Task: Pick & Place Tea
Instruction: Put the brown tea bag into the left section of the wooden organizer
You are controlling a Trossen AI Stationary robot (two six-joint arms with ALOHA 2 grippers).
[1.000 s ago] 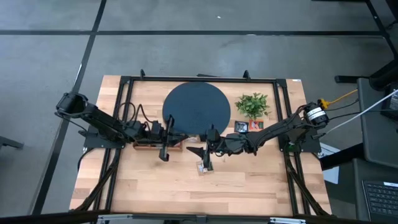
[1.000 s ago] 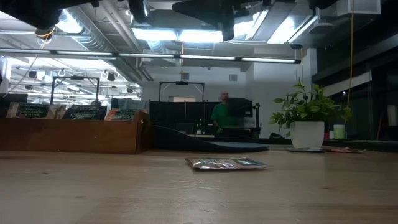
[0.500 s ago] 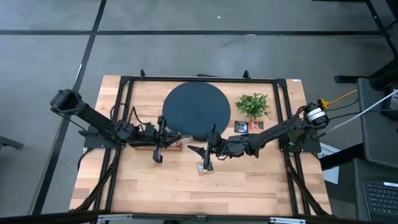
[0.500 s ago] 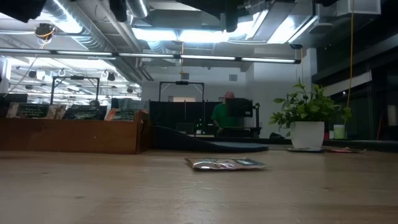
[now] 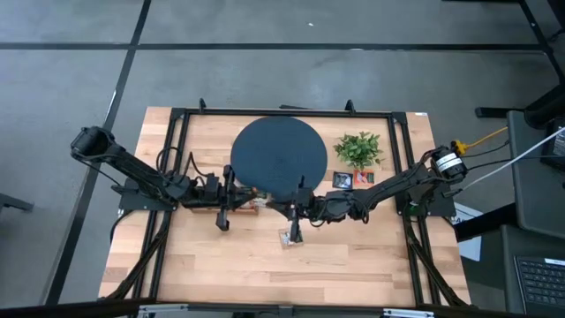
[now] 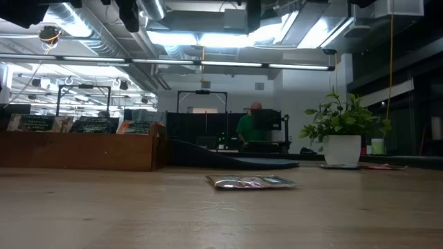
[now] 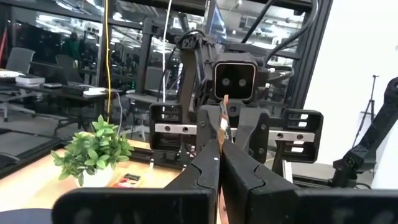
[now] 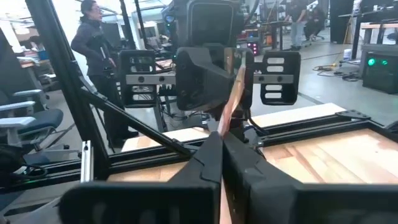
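Note:
My two grippers meet tip to tip in mid-air near the table's middle, just in front of the round dark disc (image 5: 279, 157). My left gripper (image 7: 220, 149) and my right gripper (image 8: 221, 138) are both shut on one thin orange-brown tea sachet (image 8: 234, 93), which shows edge-on in both wrist views. Another silvery sachet (image 6: 252, 182) lies flat on the table below them. More tea stands in a wooden box (image 6: 83, 149) on the left. Two sachets (image 5: 353, 179) lie beside the plant. My left gripper pinches the sachet's lower edge (image 7: 223, 138) between its two fingers, coming level from the table's left. The sachet stands on edge above the fingertips, clear of the table. My right gripper pinches the same sachet at its lower end (image 8: 222, 127) between its two fingers, coming level from the table's right. The sachet rises aslant above the fingertips.
A potted green plant (image 5: 358, 148) stands at the back right, next to the disc. A black frame (image 5: 181, 119) runs round the table's edges. Bare wood (image 5: 291, 274) lies toward the near edge. A person (image 6: 250, 128) stands in the room beyond.
My right gripper, wide open a second ago, has shut on the sachet while staying in place. My left arm has drawn back a little toward the table's left edge, its gripper still shut.

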